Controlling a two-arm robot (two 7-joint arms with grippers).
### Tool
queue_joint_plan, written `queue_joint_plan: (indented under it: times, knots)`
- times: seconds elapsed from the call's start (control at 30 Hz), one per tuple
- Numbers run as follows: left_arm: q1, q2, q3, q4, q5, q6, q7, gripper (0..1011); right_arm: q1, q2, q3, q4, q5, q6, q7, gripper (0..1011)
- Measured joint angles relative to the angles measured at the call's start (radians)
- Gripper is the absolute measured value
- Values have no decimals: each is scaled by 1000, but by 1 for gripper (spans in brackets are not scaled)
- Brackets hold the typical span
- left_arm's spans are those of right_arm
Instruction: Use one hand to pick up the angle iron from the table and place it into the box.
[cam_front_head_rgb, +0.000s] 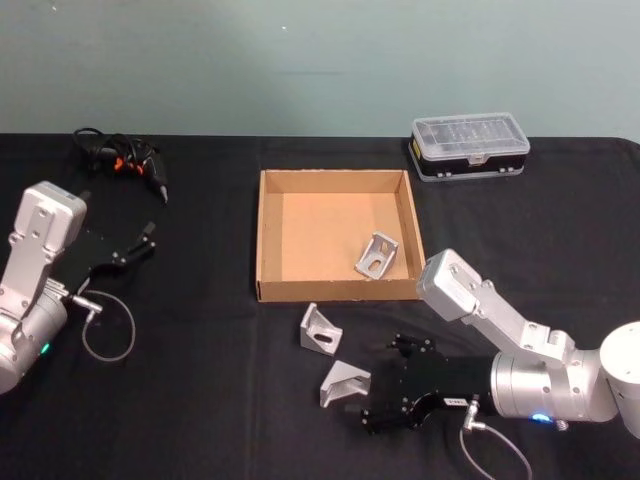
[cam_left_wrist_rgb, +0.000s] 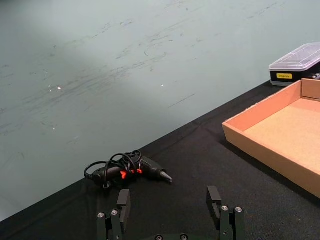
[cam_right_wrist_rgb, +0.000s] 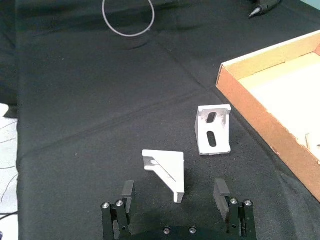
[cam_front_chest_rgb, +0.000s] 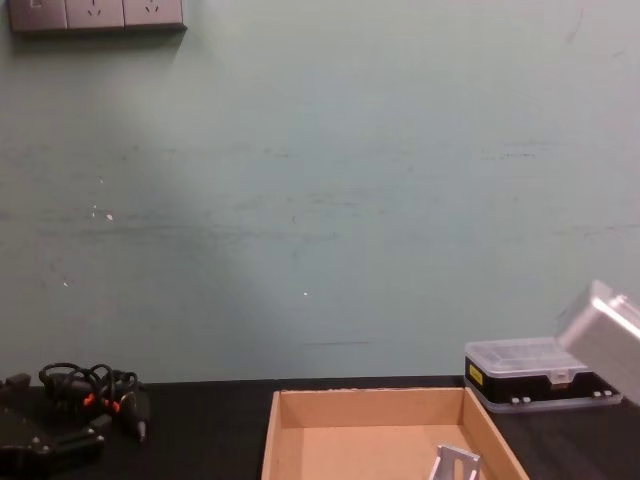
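Two silver angle irons lie on the black table in front of the box: one close to its front wall, the other nearer me. My right gripper is open and low, right beside the nearer one. In the right wrist view that angle iron sits just ahead of the open right gripper, with the second angle iron beyond. A third angle iron rests inside the tan cardboard box. My left gripper is parked open at the far left.
A black case with a clear lid stands behind the box at the right. A black tool with coiled cable and orange marks lies at the back left. A grey cable loop lies near the left arm.
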Motion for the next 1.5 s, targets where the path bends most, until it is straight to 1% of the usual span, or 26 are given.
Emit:
queue_joint_plan:
  times: [0.3,0.6,0.8,0.83,0.9,0.93,1.0,1.03,1.1,1.17,1.2,1.27,1.33,1.37,1.4,1.43,1.47,1.5]
  knots:
    - [0,0,0,0,0,0,0,1000,17,-17,-12,27,-3,-2,-4,1004]
    - [0,0,0,0,0,0,0,1000,17,-25,-10,40,2,-1,-13,1002]
    - [0,0,0,0,0,0,0,1000,18,-27,-12,46,7,-3,-12,888]
    - [0,0,0,0,0,0,0,1000,19,-26,-13,47,7,-4,-10,840]
    - [0,0,0,0,0,0,0,1000,19,-26,-13,48,6,-5,-10,802]
    - [0,0,0,0,0,0,0,1000,19,-24,-13,48,6,-5,-10,748]
    - [0,0,0,0,0,0,0,1000,19,-23,-13,47,6,-6,-11,710]
    - [0,0,0,0,0,0,0,1000,19,-22,-12,46,6,-6,-12,653]
    - [0,0,0,0,0,0,0,1000,18,-21,-11,45,6,-6,-13,609]
    - [0,0,0,0,0,0,0,1000,17,-20,-10,42,5,-7,-15,526]
    - [0,0,0,0,0,0,0,1000,16,-20,-9,42,5,-7,-15,509]
    - [0,0,0,0,0,0,0,1000,14,-18,-8,40,4,-9,-17,424]
    - [0,0,0,0,0,0,0,1000,12,-18,-7,39,3,-12,-20,392]
    - [0,0,0,0,0,0,0,1000,11,-19,-7,39,3,-12,-21,343]
    - [0,0,0,0,0,0,0,1000,10,-19,-6,39,3,-13,-21,321]
    - [0,0,0,0,0,0,0,1000,9,-19,-6,39,3,-14,-22,263]
    - [0,0,0,0,0,0,0,1000,9,-19,-6,39,3,-14,-22,263]
    - [0,0,0,0,0,0,0,1000,8,-20,-5,39,2,-15,-23,224]
